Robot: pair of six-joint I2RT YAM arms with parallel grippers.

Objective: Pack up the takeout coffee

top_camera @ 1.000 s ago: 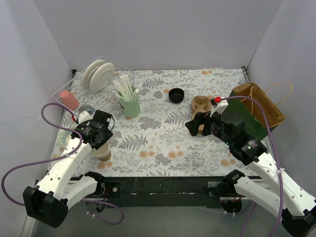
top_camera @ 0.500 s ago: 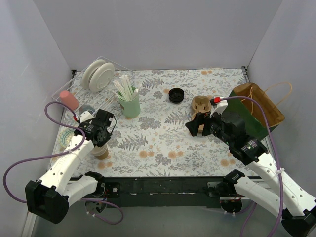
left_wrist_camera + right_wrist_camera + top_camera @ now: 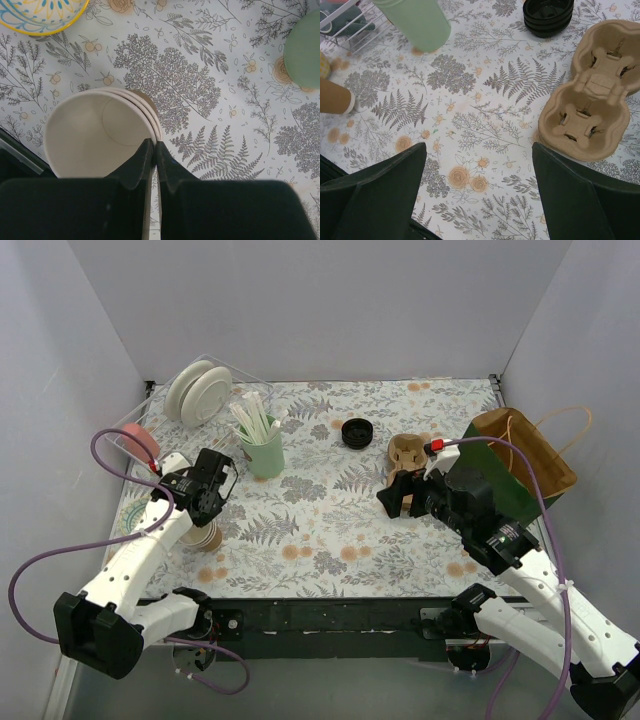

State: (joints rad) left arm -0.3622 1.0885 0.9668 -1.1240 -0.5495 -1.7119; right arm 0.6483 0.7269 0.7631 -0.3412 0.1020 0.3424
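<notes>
A nested stack of kraft-brown paper cups stands open-topped at the table's near left, its white insides showing. My left gripper is shut on the rim of the top cup, one finger inside and one outside. No lidded takeout coffee is in view. A stack of black lids lies mid-table at the back. My right gripper hangs open and empty over bare cloth, just left of the brown pulp cup carrier. The cup stack shows at the right wrist view's left edge.
A mint-green cup of white straws stands behind the cups. The brown paper bag lies at the right edge. A wire rack with white plates and a pink cup sit far left. A yellow-rimmed bowl is near the cups.
My left gripper has closed from half open onto the top cup's rim and shifted slightly away from the near edge with the stack. The right arm has hardly moved.
</notes>
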